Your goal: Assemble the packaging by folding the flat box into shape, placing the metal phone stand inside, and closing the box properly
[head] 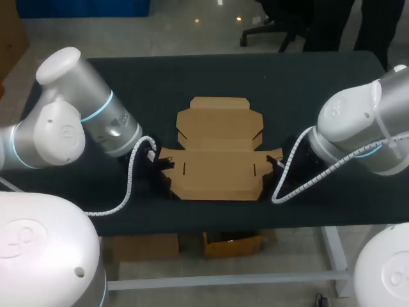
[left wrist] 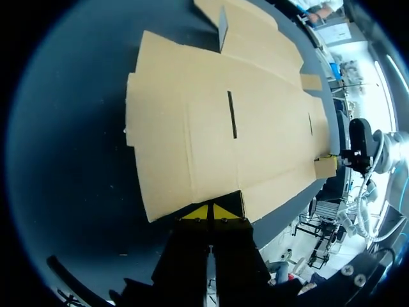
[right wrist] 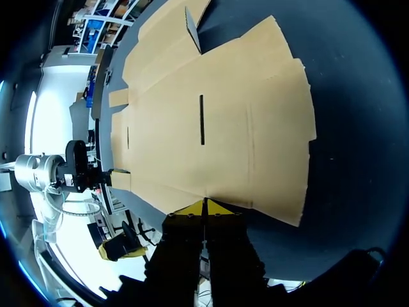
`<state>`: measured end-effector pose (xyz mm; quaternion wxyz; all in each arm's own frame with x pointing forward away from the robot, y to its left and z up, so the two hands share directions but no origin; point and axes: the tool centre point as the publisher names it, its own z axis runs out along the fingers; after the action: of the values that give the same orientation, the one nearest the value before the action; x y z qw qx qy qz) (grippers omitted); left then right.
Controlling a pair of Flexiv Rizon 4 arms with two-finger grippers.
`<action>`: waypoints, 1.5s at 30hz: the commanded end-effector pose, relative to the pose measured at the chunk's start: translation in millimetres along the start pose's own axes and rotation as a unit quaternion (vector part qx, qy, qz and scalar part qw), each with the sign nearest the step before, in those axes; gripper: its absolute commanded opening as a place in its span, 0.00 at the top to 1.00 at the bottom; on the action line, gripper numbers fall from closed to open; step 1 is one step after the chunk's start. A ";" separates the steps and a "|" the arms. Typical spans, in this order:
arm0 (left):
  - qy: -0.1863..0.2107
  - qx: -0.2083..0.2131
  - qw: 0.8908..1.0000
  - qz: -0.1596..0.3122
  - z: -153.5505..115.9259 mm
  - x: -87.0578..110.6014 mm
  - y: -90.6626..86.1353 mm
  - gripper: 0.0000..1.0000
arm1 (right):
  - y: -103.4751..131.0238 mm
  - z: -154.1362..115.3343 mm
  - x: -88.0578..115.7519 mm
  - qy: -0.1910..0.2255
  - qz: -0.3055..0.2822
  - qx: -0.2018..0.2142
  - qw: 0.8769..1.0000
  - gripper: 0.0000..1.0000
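The dark table [head: 140, 77] bears the flat box [head: 217, 160], which lies between both grippers. The left gripper [left wrist: 211, 212] and right gripper [right wrist: 204, 207] have their tips pressed together, seemingly each pinching the box edge just ahead. If they lift unevenly, the cardboard may tear or slip out.

Flat box [head: 217, 160] is looking like matt brown cardbd, smooth, w/ raw-cut edges. Table [head: 192, 77] is showing a dark matt top, cloth-like. My arm shells [head: 64, 128] are shining glossy white; left gripper [left wrist: 211, 211] tips are looking like smooth yellow plastic, body matt blk.
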<state>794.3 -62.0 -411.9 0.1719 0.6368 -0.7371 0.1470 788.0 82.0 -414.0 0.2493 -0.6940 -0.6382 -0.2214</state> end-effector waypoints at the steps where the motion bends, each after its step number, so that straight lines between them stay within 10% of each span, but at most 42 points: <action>1: -0.013 0.009 1.000 0.000 -1.5 8.6 5.6 1.00 | -1.5 -1.8 2.0 -0.002 0.000 -0.002 1.000 1.00; 45: -0.066 0.041 0.997 0.018 -6.9 34.6 3.5 1.00 | -9.1 2.6 12.2 -0.029 0.002 -0.011 1.000 1.00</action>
<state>789.7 -88.2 -392.6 0.0984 0.6375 -0.7514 0.1387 782.4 91.1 -408.9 0.2294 -0.7018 -0.6411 -0.2092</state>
